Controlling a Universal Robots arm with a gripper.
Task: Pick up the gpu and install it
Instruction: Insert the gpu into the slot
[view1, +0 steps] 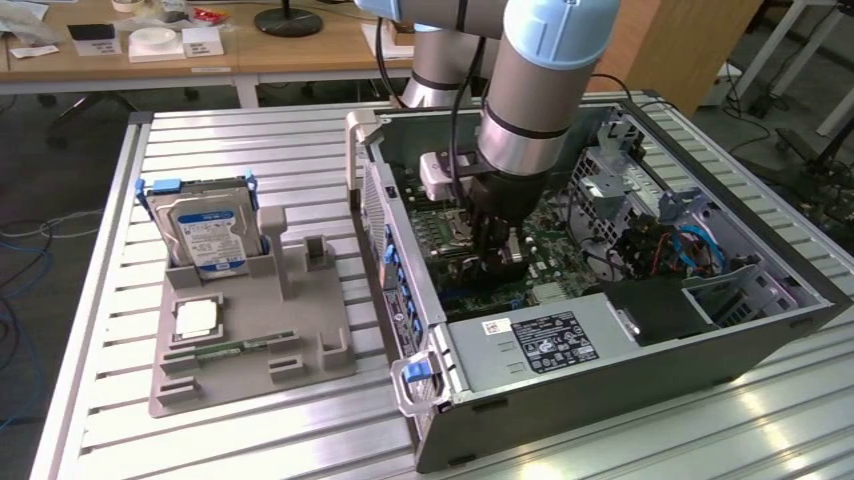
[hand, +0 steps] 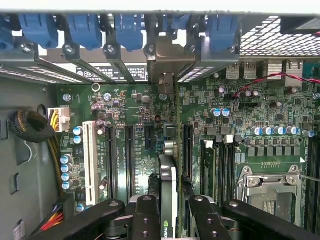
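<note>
A silver hard drive (view1: 203, 232) is standing upright in a grey holder (view1: 247, 335) on the worktop (view1: 200, 440), beside the open computer case (view1: 607, 385).

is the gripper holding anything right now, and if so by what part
Yes: the gripper holds the gpu edge-on between its fingers, clamped on its two flat faces near the top edge, above the motherboard slots.

You saw a ribbed bare-metal table (view1: 267, 420), a matt grey plastic holder (view1: 254, 350), and the gpu's (hand: 168, 200) glossy black cooler.
</note>
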